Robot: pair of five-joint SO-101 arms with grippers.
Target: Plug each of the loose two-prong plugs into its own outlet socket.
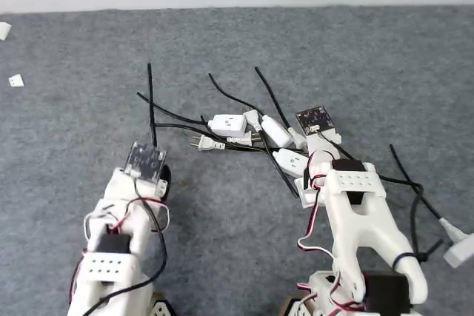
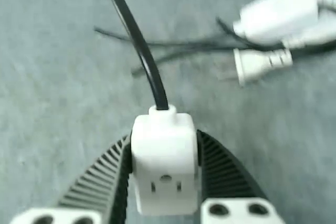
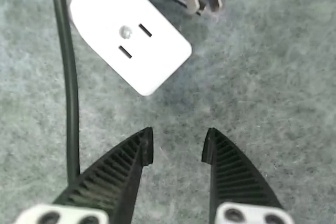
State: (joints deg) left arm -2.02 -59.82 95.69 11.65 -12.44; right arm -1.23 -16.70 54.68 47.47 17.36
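One white two-prong plug lies on the grey carpeted bench about two o'clock from my left jaws, prongs facing them. They clamp a white socket block. Right jaws stand apart, empty.

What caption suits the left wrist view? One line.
Left gripper clamps a white outlet socket; a loose two-prong plug lies beyond on grey carpet.

Left pincer clamped on a white outlet socket — slots facing the camera, thick black cord leading away. Beyond, on the grey desk, a loose white plug lies just beside a second white socket.
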